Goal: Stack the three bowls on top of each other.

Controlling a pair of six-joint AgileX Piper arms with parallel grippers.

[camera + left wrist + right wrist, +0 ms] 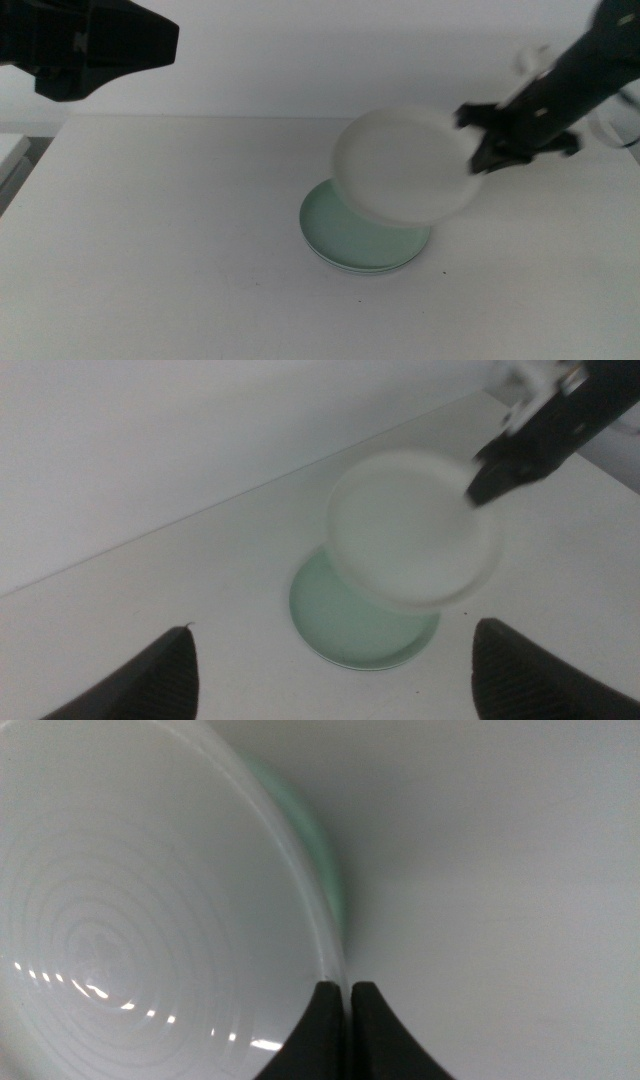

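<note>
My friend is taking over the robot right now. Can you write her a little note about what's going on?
Right end effector: shut on the white bowl's rim, holding it in the air above the green bowl.
Left end effector: open, waiting off to the left, holding nothing.
Done: the green bowl is on the table, seemingly on another bowl; it's hard to tell.
Left: set the white bowl on top and let go.
</note>
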